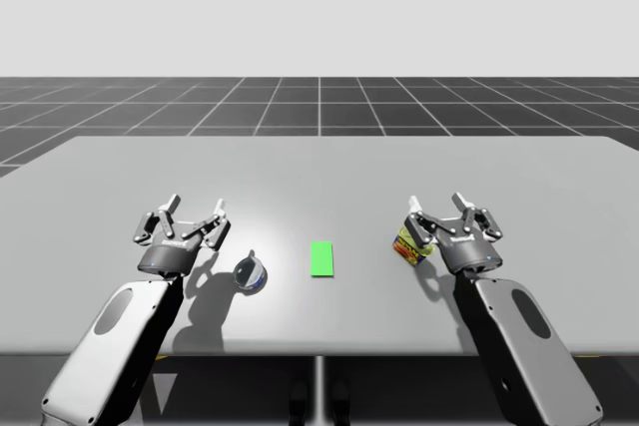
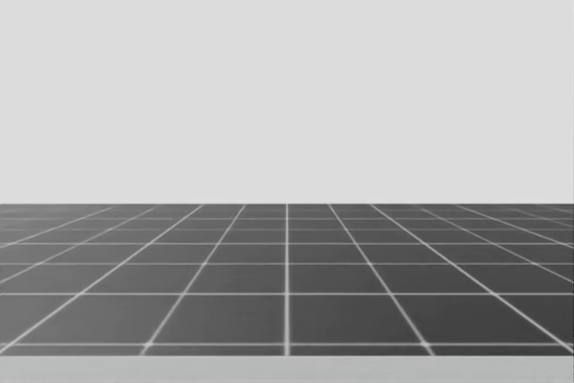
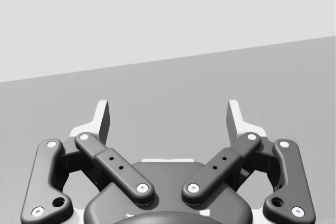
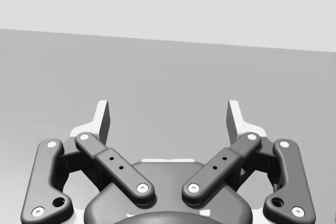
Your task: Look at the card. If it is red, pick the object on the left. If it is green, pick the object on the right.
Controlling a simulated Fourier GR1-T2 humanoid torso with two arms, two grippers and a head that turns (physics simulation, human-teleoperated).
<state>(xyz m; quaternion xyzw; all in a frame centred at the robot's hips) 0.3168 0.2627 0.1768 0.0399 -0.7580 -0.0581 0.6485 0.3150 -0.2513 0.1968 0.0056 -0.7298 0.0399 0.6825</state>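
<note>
high view: a grey table (image 1: pixel 559 177), with a dark gridded floor (image 1: pixel 319 107) behind it. a green card (image 1: pixel 320 258) lies flat at the table's middle, toward the front edge. left of the card is a blue-and-silver can (image 1: pixel 250 273), small and tipped over, its round silvery end turned up. what it holds cannot be told. right of the card is a yellow can (image 1: pixel 410 244) with red markings, tilted rather than upright. it is about as far from the card as the small can, and its contents cannot be told either. the robot's left gripper (image 1: pixel 197 207) sits beside the small can on the side away from the card and apart from it, its fingers spread wide. the right gripper (image 1: pixel 436 203) is just beside the yellow can, one finger close over the can's top. whether they touch cannot be told. this claw is also wide, and the can stands outside the gap.

head view: gridded floor under a pale blank backdrop, with a thin strip of the table's far edge along the bottom.

left wrist view: the left gripper (image 3: pixel 168 106) has both fingers far apart, with bare grey table top ahead of them.

right wrist view: the right gripper (image 4: pixel 168 106) is likewise wide, with bare table top ahead and between its fingers.
</note>
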